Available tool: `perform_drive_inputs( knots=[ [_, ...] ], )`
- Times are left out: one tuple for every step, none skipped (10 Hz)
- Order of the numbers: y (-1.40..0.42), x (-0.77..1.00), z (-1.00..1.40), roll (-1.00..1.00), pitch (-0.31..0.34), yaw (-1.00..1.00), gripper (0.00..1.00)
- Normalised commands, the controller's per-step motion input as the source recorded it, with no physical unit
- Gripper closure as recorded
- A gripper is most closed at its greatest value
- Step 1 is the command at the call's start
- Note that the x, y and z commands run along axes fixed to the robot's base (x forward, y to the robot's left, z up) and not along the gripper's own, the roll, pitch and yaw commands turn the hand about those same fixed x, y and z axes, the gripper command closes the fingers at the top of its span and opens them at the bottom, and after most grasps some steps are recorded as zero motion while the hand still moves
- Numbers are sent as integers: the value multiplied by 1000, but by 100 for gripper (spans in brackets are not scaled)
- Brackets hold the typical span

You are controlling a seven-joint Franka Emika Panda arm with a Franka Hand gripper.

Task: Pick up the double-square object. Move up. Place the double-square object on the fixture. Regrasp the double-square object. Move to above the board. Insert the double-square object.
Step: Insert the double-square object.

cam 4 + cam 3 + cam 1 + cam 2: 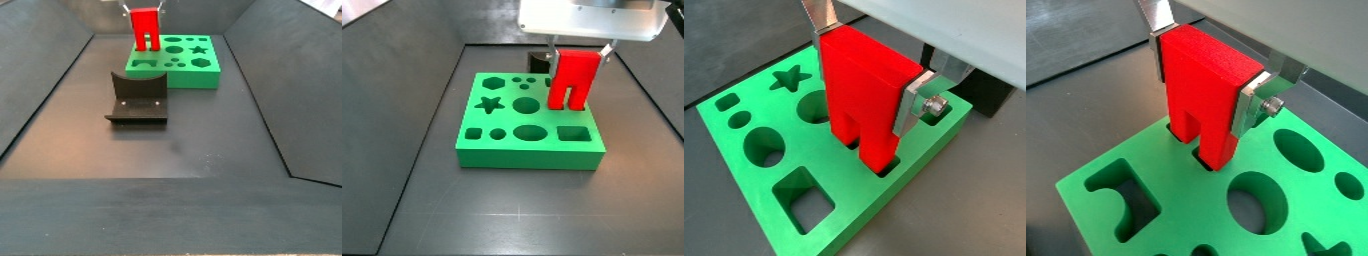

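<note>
The gripper is squeezed tight on the double-square object, with one flat silver finger pressed on each side of the red block near its top. It holds the block standing straight up, with the two square legs hanging down below the fingers, and I think that is so the legs can slide straight into their holes. The board lies right under the gripper, and in both wrist views the tips of the legs look like they are just going into a pair of square holes near one edge of the board. So this seems to be the last step, pushing the piece in. The red block is matte, slightly grainy plastic with sharp corners and a slot between its legs. The board is thick, bright green and flat, with a star, round holes, an oval and square holes cut in it. In a side view the fixture sits well away from the gripper, on the dark floor. It is a dark bent bracket with nothing on it.
</note>
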Motion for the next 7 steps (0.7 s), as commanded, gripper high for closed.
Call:
perform_drive_inputs(
  knots=[
    [-197, 80, -711, 0, -186, 11, 100],
    [-89, 254, -771, 0, -153, 0, 100],
    [0, 554, -751, 40, -34, -97, 100],
    [20, 474, -711, 76, -20, -63, 100],
    [49, 326, -689, 74, -29, -43, 100],
    [143, 171, -757, 99, -47, -11, 100],
    [214, 143, -809, 131, -46, -146, 100]
  ],
)
